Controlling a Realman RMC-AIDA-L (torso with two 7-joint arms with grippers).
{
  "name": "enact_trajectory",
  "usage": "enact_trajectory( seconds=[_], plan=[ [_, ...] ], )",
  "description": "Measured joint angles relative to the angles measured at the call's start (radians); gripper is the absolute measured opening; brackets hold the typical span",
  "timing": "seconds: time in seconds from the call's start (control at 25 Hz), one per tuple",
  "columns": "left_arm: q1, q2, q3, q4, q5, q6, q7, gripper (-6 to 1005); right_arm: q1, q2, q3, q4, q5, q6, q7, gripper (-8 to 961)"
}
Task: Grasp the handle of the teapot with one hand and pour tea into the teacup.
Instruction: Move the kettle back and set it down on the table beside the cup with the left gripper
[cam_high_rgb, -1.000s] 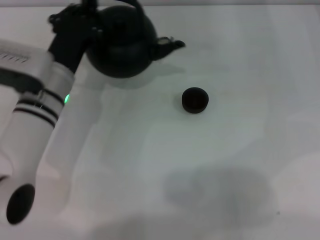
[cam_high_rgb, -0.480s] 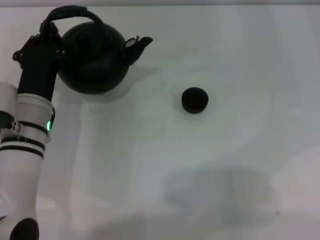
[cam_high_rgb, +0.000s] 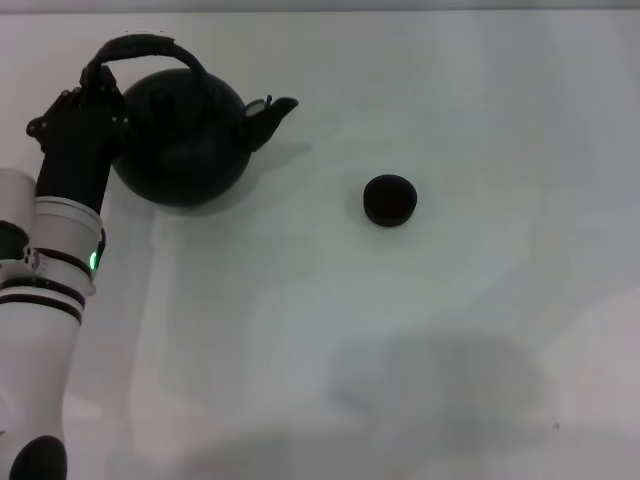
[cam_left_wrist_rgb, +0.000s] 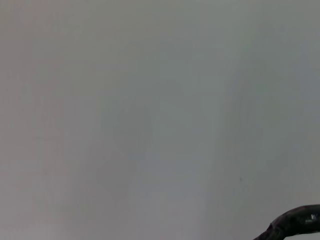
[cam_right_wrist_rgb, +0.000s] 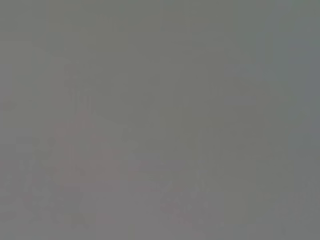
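Note:
The round matte black teapot (cam_high_rgb: 180, 140) stands at the far left of the white table (cam_high_rgb: 300, 320), its short spout (cam_high_rgb: 268, 110) pointing right toward the teacup. Its arched handle (cam_high_rgb: 150, 45) loops over the lid. My left gripper (cam_high_rgb: 97, 88) is closed on the left end of the handle, and a dark bit of the handle also shows in the left wrist view (cam_left_wrist_rgb: 295, 227). The small squat black teacup (cam_high_rgb: 389, 200) sits well to the right of the spout, apart from the pot. The right gripper is out of view.
My white left forearm (cam_high_rgb: 50, 300) runs up the left edge of the head view. The right wrist view shows only plain grey.
The left arm has carried the teapot to the left, away from the teacup, and a little nearer to me. The teacup has not moved.

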Motion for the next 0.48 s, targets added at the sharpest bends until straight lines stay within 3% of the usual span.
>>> enact_trajectory(
  seconds=[0.48],
  plan=[
    [-0.008,0.003,0.0,0.022,0.012,-0.058,-0.003,95,-0.005,0.009,0.0,0.0,0.0,-0.005,-0.004,829]
  ],
)
